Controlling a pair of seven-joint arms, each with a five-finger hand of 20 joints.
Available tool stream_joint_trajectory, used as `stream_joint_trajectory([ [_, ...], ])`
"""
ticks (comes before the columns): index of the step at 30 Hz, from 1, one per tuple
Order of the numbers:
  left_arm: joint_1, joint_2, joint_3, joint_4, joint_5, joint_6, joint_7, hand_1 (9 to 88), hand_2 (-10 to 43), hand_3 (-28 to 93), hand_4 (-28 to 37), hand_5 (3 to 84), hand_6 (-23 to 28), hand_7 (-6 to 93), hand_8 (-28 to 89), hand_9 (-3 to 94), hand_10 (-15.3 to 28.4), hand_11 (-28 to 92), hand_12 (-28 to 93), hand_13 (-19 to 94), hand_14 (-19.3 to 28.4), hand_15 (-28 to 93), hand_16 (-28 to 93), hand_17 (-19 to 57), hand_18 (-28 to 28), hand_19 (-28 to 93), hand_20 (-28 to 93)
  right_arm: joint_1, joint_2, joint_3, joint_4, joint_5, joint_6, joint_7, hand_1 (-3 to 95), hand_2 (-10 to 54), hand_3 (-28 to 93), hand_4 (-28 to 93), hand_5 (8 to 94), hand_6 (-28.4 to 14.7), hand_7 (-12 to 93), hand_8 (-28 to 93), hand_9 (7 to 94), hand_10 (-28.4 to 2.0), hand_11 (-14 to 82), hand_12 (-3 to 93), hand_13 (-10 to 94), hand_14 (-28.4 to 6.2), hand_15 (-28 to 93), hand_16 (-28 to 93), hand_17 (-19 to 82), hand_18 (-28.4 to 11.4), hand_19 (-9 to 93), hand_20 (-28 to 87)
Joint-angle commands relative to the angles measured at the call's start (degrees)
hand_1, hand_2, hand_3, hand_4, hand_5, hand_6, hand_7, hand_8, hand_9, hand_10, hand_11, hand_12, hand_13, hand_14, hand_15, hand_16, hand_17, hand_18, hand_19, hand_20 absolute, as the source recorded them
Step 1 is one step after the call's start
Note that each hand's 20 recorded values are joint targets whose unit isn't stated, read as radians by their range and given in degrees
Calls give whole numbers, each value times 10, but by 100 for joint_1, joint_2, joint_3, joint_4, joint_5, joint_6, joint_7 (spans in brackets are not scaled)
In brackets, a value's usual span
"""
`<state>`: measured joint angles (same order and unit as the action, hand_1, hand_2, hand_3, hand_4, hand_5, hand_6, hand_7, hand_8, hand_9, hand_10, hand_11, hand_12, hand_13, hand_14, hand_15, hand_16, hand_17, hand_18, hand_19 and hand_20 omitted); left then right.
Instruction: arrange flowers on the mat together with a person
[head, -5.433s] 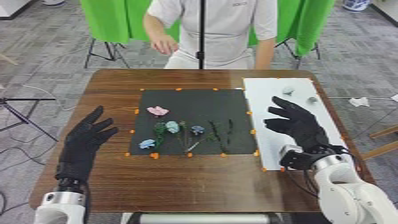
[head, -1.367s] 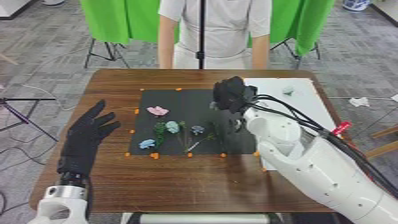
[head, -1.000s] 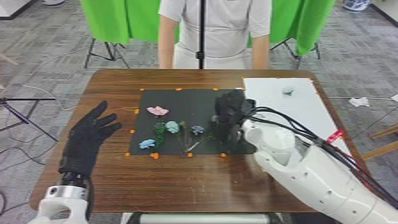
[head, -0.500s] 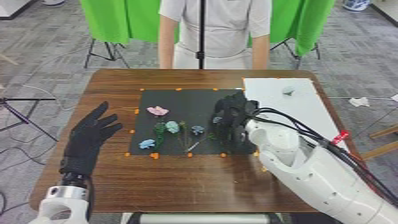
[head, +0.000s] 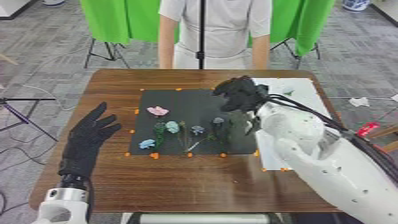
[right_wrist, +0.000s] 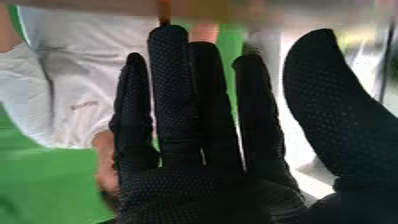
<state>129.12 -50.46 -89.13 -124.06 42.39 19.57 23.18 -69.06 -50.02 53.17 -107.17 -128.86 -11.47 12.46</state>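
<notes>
Your right hand (head: 238, 93), fingers apart, hovers over the mat (head: 194, 104), where placing the grey-blue flower (head: 218, 120) looks done; next, fetch the pale flower (head: 288, 91) right of the mat.

A lab (robot arms (head: 311, 145), green backdrop (head: 105, 20)).

One pink flower (head: 158, 111) and four bluish flowers (head: 171, 126) on one black mat (head: 182, 102); one pale flower (head: 288, 91) on one white sheet (head: 307, 90); one table (head: 178, 182).

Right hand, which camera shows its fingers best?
The right wrist view: the right hand is close up, fingers straight, thumb apart. The head view shows it smaller, at the far right corner of the mat.
</notes>
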Motion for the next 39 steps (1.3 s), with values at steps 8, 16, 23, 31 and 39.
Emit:
stream_joint_trajectory([
  [8,11,-36,18,5,21,29,-21,237,28,794,-276,358,39,108,-89,361,168,227,97,266,255,469,-65,-82,260,491,199,-2665,-952,3504,-1111,5991,129,799,299,-20,781,-265,497,18,150,-122,517,-136,169,147,448,-148,446,107,142,-202,605,185],
  [16,-28,-98,-8,48,43,-21,-83,236,28,796,-279,359,38,107,-90,361,167,223,94,285,244,432,-69,-83,262,480,188,-3431,-1156,3951,-929,7917,370,587,274,39,785,-278,468,27,157,-128,461,-132,111,141,372,-167,316,115,104,-201,533,161],
  [23,-34,-139,-14,60,85,-105,-212,235,29,797,-280,359,36,106,-90,352,160,202,86,286,232,389,-56,-87,257,457,168,-4385,-1302,4220,-1171,8164,303,-24,230,62,779,-283,419,31,133,-118,407,-119,47,137,306,-165,177,156,66,-213,466,137],
  [31,26,-220,-46,57,138,-187,-376,235,29,798,-281,358,35,106,-90,343,154,190,90,276,232,386,-43,-89,254,452,161,-4898,-1181,4106,-1158,8080,914,-872,214,71,777,-283,396,39,126,-115,390,-105,41,138,297,-158,131,190,53,-209,443,126],
  [39,27,-236,-53,47,158,-208,-389,236,30,796,-281,356,33,105,-90,340,154,185,93,270,238,400,-41,-90,254,454,160,-4944,-1228,4130,-1147,8181,1022,-1004,205,72,786,-283,390,47,131,-117,397,-100,43,139,315,-160,131,207,56,-212,449,137],
])
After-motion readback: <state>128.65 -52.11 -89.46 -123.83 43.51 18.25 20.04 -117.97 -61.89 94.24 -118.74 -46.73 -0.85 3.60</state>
